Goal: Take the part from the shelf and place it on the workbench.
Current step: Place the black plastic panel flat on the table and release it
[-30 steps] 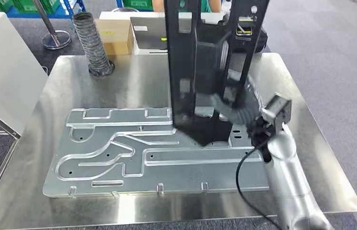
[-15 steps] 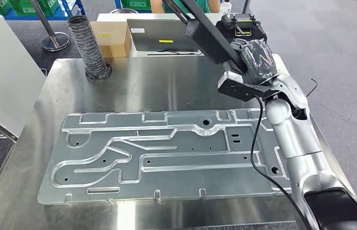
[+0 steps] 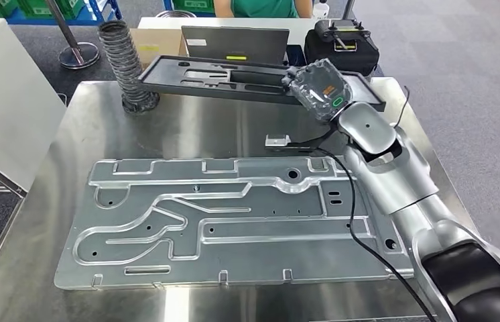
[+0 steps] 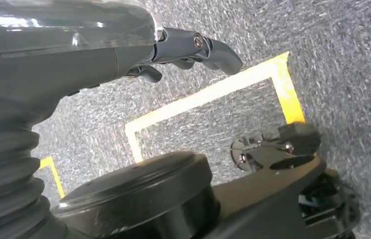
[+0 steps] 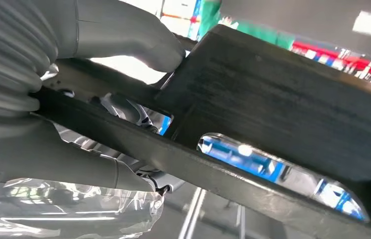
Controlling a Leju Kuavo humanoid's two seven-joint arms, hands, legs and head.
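The part, a long black moulded frame with cut-outs, is held nearly level along the far edge of the workbench, its long axis running across the bench from the far left corner, beside the ribbed hose, toward the far right corner. It does not yet rest on the steel; we are still carrying it. Our right hand is right of the part's middle, so the frame stretches away on both sides of that hand. In the right wrist view the right hand grips the frame's edge, with the thumb pressed on one face and the palm against the other. Our left hand hangs at our side over the grey carpet with its fingers loosely apart and nothing in them; it is well away from the part, so the right arm alone carries the load.

The large silver stamped plate fills the near and middle area of the bench, and the part is held beyond its far edge, apart from it. We judge that the placing step is still under way; the coming move depends on the frame being lowered and settling flat before the right hand lets go, since the grip sits right of the frame's middle
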